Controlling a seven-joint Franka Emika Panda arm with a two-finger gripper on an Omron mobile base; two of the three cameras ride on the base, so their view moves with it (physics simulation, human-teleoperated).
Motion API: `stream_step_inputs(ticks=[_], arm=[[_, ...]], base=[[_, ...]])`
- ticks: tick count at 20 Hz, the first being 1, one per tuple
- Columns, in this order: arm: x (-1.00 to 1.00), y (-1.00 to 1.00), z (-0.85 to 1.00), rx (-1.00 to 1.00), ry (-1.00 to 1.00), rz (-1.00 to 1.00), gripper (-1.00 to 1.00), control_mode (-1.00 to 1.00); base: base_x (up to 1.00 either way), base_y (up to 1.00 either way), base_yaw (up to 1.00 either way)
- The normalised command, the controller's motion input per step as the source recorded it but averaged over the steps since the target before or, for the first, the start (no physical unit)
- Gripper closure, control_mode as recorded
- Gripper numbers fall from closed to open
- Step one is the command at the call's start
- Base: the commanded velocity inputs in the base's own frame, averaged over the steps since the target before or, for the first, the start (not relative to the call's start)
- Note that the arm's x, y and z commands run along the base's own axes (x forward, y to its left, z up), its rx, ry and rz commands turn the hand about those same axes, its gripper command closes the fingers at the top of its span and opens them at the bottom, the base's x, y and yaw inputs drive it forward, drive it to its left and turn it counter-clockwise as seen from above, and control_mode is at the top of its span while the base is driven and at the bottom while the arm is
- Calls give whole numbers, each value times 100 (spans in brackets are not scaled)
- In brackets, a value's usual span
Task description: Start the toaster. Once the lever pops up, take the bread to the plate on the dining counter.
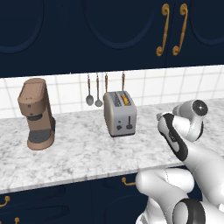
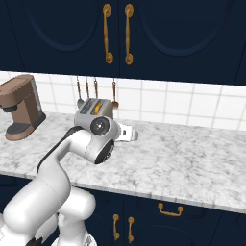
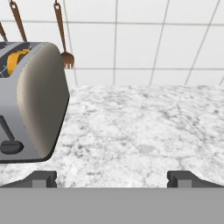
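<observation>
The silver-grey toaster [image 1: 119, 114] stands on the marble worktop, toward the tiled wall. The bread [image 1: 125, 99] sits down in one slot, with only its orange crust showing. On the toaster's front face are the black lever [image 1: 130, 126] and a round knob. In the hand view the toaster [image 3: 37, 100] is at the left, with the lever [image 3: 11, 147] low on its face and the bread [image 3: 16, 61] on top. My gripper [image 3: 112, 178] is open and holds nothing. It hovers over the worktop to the right of the toaster and points at the wall. The plate and the dining counter are out of view.
A brown coffee machine [image 1: 37, 114] stands at the left of the worktop [image 1: 78, 153]. Spoons and a fork [image 3: 65, 57] hang on the tiled backsplash behind the toaster. Navy cabinets hang above. The worktop to the right of the toaster is bare marble.
</observation>
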Motion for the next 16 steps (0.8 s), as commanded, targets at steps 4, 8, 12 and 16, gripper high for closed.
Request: stream_step_inputs(ticks=[4,8,12,16], arm=[[0,0,0,0,0,0,-100,-100],[0,0,0,0,0,0,-100,-100],[0,0,0,0,0,0,-100,-100],[0,0,0,0,0,0,-100,-100]], base=[[0,0,0],[0,0,0],[0,0,0],[0,0,0]])
